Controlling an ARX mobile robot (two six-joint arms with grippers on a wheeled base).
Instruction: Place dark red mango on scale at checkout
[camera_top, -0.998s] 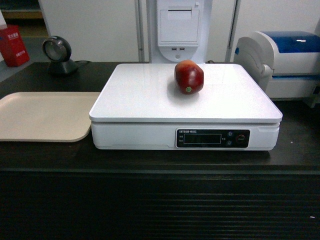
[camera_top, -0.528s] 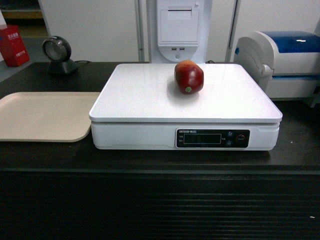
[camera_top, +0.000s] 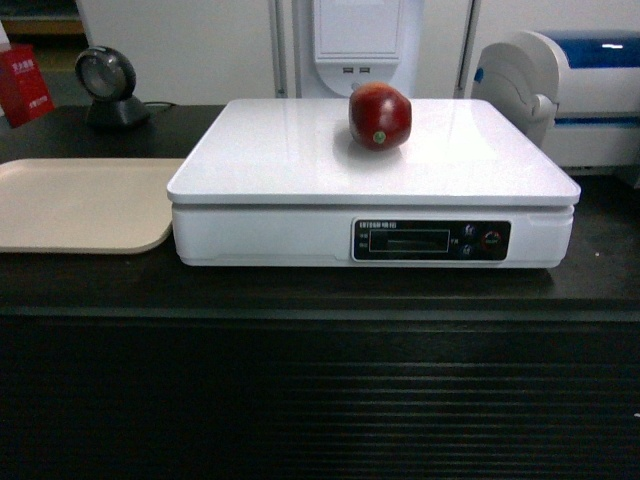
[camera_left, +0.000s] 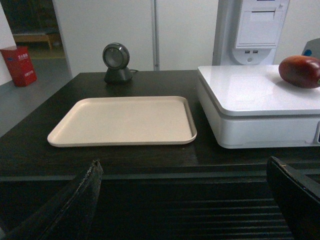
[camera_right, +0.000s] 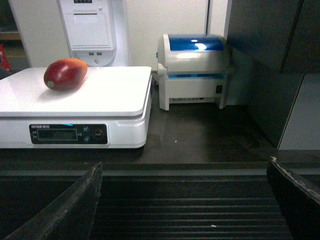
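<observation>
The dark red mango, glossy and oval, lies on its side in the upper centre of the head frame, resting on the far middle of the scale's smooth white square plate. In the right wrist view its skin shades to orange-yellow at one end. Below the plate, a dark display strip carries small round buttons. The scale sits on the black checkout, whose front panel is horizontally ribbed. A matte beige tray with rounded corners lies at left, just beside the scale. Both wrist views show dark fingers spread wide at the lower corners, holding nothing: left gripper and right gripper are open-jawed.
</observation>
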